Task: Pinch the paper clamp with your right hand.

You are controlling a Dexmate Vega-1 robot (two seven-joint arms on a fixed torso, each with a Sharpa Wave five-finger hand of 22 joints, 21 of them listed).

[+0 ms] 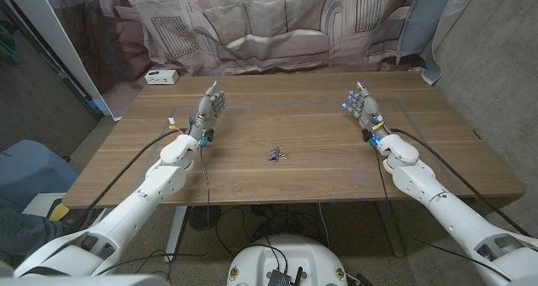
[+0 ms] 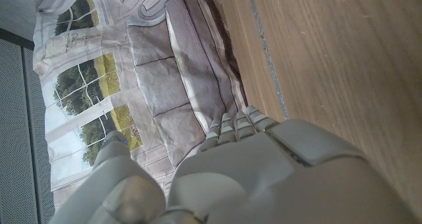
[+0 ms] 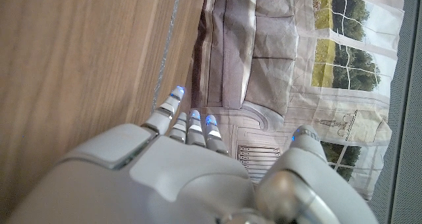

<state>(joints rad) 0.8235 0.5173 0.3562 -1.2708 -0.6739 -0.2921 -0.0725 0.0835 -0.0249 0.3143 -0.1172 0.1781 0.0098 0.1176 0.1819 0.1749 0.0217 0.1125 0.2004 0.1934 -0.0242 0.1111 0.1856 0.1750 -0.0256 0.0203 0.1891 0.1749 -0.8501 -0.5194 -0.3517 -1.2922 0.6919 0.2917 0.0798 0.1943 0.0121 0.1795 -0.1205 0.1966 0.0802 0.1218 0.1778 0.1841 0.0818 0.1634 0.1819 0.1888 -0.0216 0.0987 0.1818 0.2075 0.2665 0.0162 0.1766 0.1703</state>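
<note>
Head view first: paper clamp (image 1: 276, 155) is lying alone near the middle of the wooden surface (image 1: 319, 172), a small dark and silver object, well apart from both hands. Left hand (image 1: 210, 109) is held edge-down above the far left part of the surface, fingers reaching away from the robot and slightly apart, holding nothing. Right hand (image 1: 362, 105) is held likewise above the far right, fingertips glowing blue, fingers apart, holding nothing. White box (image 1: 160, 77) is sitting at the far left corner of the surface. Printed curtain (image 1: 269, 21) showing a sofa is hanging behind the far edge. Left wrist view: palm side of the left hand (image 2: 264, 171) is filling the lower part, fingers (image 2: 237, 125) lying close side by side with the thumb set apart, nothing between them; wood grain and the curtain's sofa and window print are showing beyond. Right wrist view: right hand (image 3: 171, 178) is showing from the palm side, fingertips (image 3: 192, 117) lit blue, thumb held away from the rest, nothing in its grasp, with the surface edge and curtain beyond.
</note>
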